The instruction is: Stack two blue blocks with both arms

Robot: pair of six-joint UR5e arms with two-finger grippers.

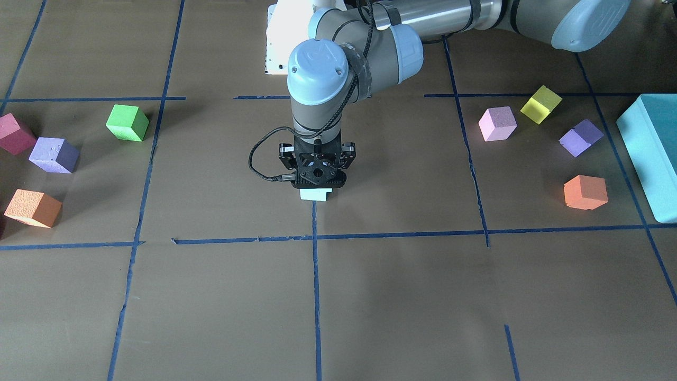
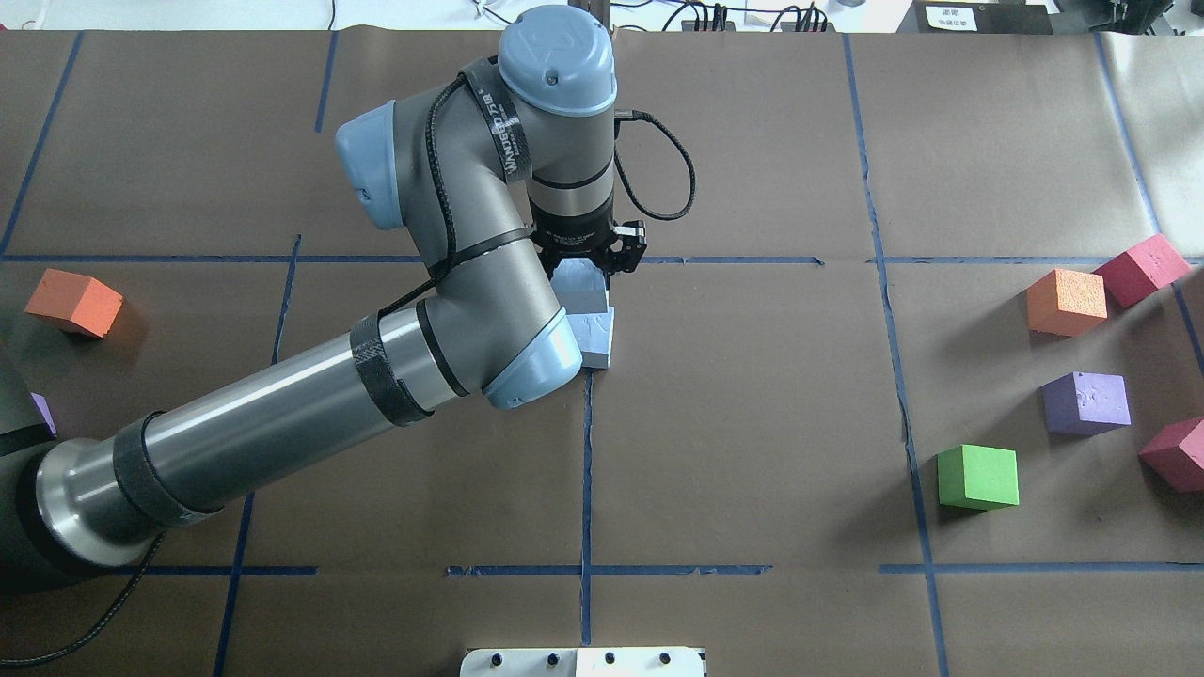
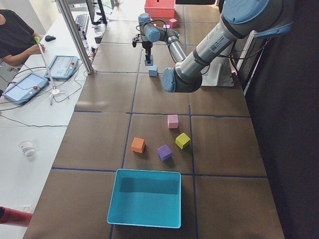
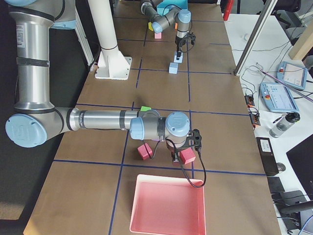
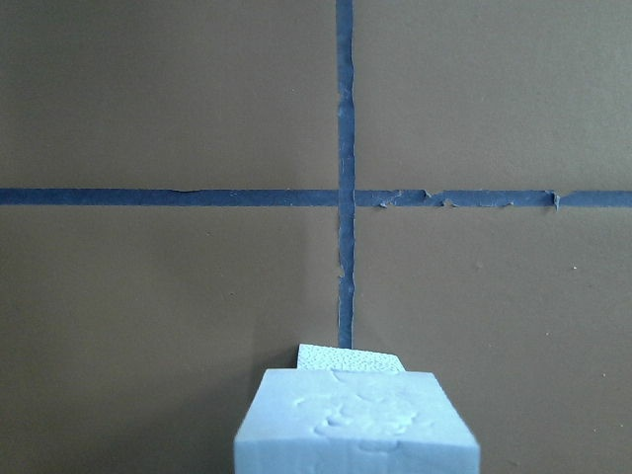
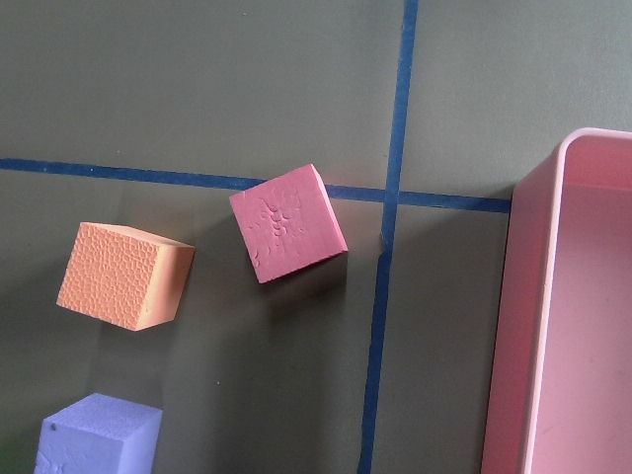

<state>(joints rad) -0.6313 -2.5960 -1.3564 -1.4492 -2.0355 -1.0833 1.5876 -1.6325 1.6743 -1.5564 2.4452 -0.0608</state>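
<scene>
Overhead exterior: L claw [image 2: 591, 266] grips blue block [image 2: 576, 290], level.

Robotics lab: tape-gridded table [image 3: 94, 139], teach pendants [image 3: 23, 87], operator [image 3: 15, 35] alongside.

The brown table [image 1: 402, 296] bears a pale blue block [image 2: 597, 340] near its middle. A green cube [image 1: 127, 123] and pink tray [image 4: 166, 205] lie toward one end, a yellow cube [image 1: 540, 104] and teal box [image 1: 653, 153] toward the other.
</scene>
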